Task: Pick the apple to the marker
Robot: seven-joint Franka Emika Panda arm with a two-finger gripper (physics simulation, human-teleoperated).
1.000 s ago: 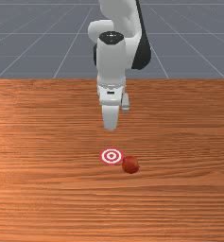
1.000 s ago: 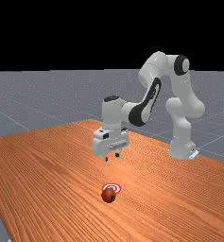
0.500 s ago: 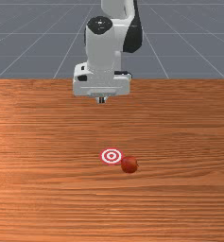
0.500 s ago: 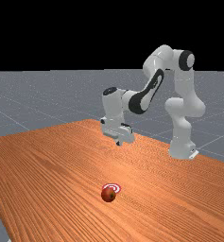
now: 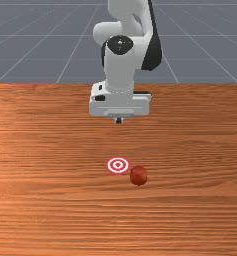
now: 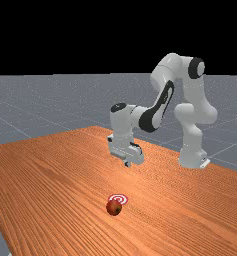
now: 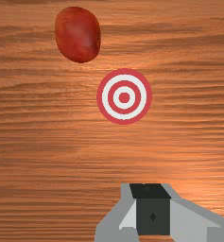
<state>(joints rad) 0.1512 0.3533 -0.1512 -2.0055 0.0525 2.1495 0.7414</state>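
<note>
Worktop (image 5: 40, 150), orange-brown wood: apple (image 5: 138, 176) just beside marker (image 5: 118, 165).
Apple is on the marker's side away from the worktop edge nearest the arm base (image 6: 192, 157). Probably firm, fairly light, smooth; could roll or bruise, so grip across its widest middle. Gripper (image 5: 119, 120) above worktop, jaws narrow, drawn together, holding nothing. Count: one apple, one marker.

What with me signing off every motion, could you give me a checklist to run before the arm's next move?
1. Apple resting on the table: ok.
2. Marker uncovered: ok, the apple lies beside it.
3. Gripper raised clear of the apple: ok.
4. Gripper lined up over the apple: not ok, it hangs off to one side.
5. Fingers open for grasping: not ok, shut on nothing.
6. Apple safe from rolling: cannot tell.
</note>
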